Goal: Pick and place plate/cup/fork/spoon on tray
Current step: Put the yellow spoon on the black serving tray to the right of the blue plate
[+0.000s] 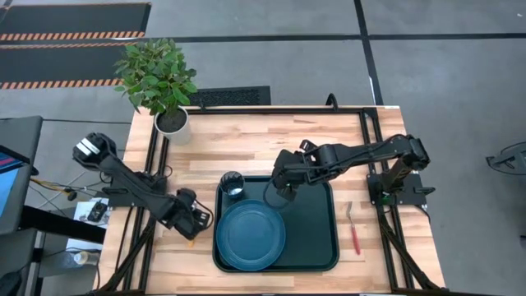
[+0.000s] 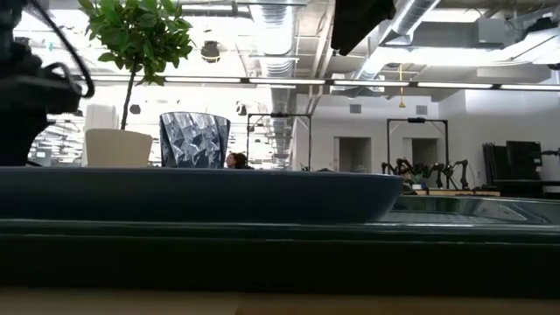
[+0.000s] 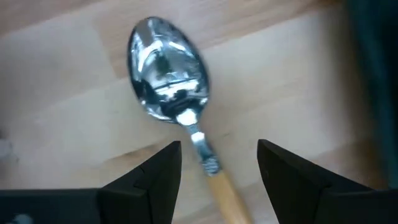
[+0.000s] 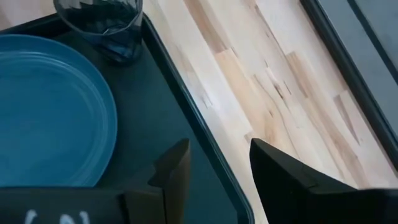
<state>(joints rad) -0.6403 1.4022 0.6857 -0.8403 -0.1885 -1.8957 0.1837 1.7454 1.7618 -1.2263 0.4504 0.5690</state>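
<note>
The blue plate (image 1: 249, 234) lies flat on the dark green tray (image 1: 316, 247). The dark cup (image 1: 232, 185) stands upright in the tray's far left corner. The red-handled fork (image 1: 354, 230) lies on the table to the right of the tray. The spoon (image 3: 169, 74) lies on the table to the left of the tray. My left gripper (image 1: 194, 220) is open above it, and its fingers (image 3: 163, 168) stand on either side of the orange handle (image 3: 225, 196) without touching it. My right gripper (image 1: 279, 194) is open and empty over the tray's far rim (image 4: 186, 99).
A white pot with a green plant (image 1: 171, 122) stands at the table's far left corner. In the low view the plate (image 2: 201, 192) and cup (image 2: 194, 140) rise behind the tray's near rim (image 2: 262, 232). Bare wood lies behind the tray and to its right.
</note>
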